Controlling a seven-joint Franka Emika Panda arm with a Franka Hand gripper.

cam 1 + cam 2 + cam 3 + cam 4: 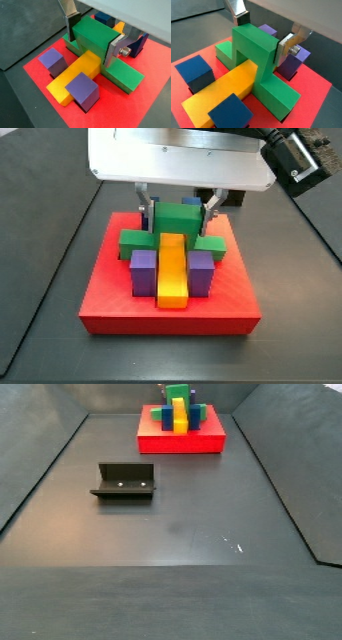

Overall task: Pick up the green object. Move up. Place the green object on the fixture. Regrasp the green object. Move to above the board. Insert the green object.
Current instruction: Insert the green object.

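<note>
The green object [93, 32] [251, 42] stands upright in the red board [40, 67] [314, 85], its side arms low at the board's surface on both sides of the yellow bar [77, 75]. My gripper [90, 47] [261, 37] is above the board, shut on the green object's upright stem, with a silver finger pressed on each flat side. A side view shows the gripper [177, 208] straddling the green object [178, 220] at the board's [167, 313] middle. The black fixture [123, 482] stands bare on the floor, well away from the board [181, 442].
Purple pegs [52, 60] [81, 87] and blue pegs [196, 72] [231, 112] stand close around the green piece. The yellow bar [173, 273] runs along the board's middle. Dark walls ring the floor [174, 554].
</note>
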